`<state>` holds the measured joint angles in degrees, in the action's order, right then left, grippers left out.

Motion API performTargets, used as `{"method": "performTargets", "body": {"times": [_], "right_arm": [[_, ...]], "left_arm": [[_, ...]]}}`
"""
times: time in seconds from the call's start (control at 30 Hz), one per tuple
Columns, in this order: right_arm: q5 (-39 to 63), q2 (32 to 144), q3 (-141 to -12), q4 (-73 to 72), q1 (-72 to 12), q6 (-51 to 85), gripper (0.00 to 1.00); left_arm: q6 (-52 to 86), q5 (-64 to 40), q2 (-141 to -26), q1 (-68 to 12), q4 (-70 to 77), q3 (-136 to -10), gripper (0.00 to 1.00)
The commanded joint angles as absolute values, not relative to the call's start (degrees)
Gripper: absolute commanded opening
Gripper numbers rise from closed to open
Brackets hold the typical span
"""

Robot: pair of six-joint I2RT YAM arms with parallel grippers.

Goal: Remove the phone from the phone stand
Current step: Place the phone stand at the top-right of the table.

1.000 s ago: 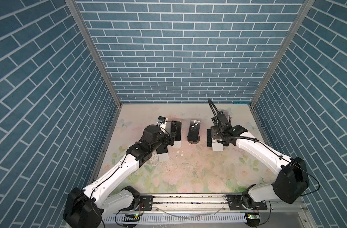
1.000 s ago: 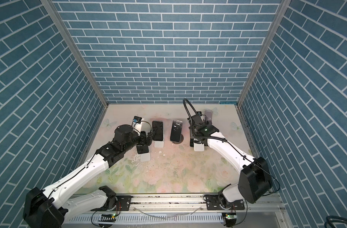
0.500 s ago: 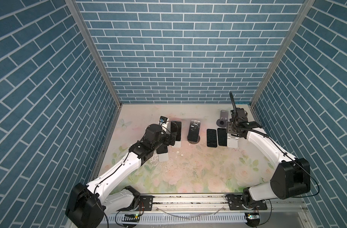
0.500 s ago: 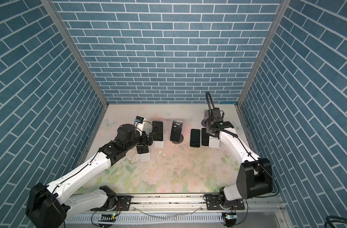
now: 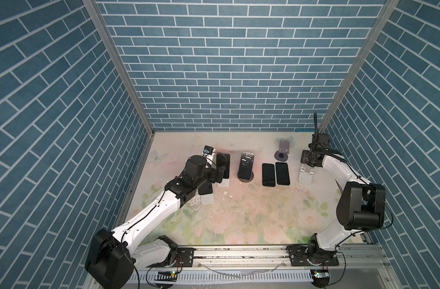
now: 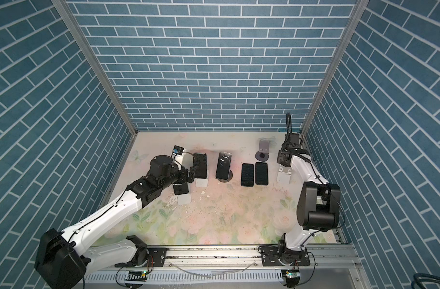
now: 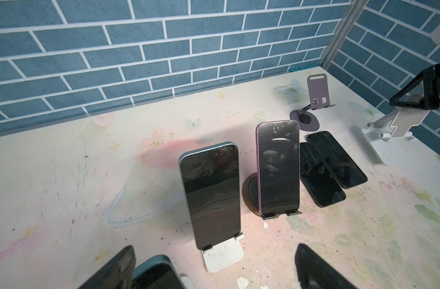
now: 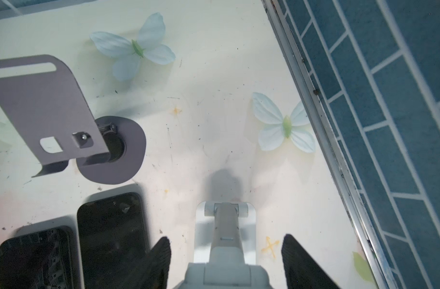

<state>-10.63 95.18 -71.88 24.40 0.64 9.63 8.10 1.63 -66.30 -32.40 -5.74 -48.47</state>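
Gaping wide, left gripper (image 7: 215, 250): both jaws apart. Teal-edged phone (image 7: 211, 195), dark glossy screen, leans back near-upright on white phone stand (image 7: 224, 259), bottom edge on the lip, just ahead of the fingertips (image 7: 123, 260), centred between them, not touching. Left arm (image 5: 159, 207) reaches low and diagonally over the table (image 5: 251, 212) from the front rail (image 5: 239, 255). Right gripper (image 8: 225, 239) straddles another white stand (image 8: 250, 225) by the right wall (image 8: 389, 125); clamped or not, can't tell.

Blue brick-patterned walls (image 5: 214, 62) enclose on three sides the table (image 5: 251, 215) before us, its pale floral and butterfly print scuffed and speckled; we note metal posts (image 5: 118, 65) at both rear corners.
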Motion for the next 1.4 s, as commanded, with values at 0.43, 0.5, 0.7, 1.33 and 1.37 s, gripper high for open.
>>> {"method": "performTargets", "body": {"times": [0.43,0.5,0.7,1.33,1.37], "right_arm": [[2.79,102.18,-79.39,16.90,0.62,-2.64,0.46],[3.83,102.63,-79.98,17.45,0.62,-2.68,0.47],[3.66,103.77,-80.36,17.72,0.66,-2.64,0.47],[1.84,105.09,-82.19,22.16,-0.75,-2.81,0.51],[1.30,105.20,-82.09,22.31,-1.03,-2.90,0.51]], "left_arm": [[7.82,1.58,-68.53,-32.61,-6.38,-51.68,1.00],[8.00,1.36,-68.56,-32.64,-6.24,-51.68,1.00],[8.61,0.79,-68.65,-32.67,-6.10,-51.85,1.00],[8.88,0.70,-67.06,-32.66,-6.06,-50.82,1.00],[8.88,0.62,-67.11,-32.64,-6.06,-50.76,1.00]]}}
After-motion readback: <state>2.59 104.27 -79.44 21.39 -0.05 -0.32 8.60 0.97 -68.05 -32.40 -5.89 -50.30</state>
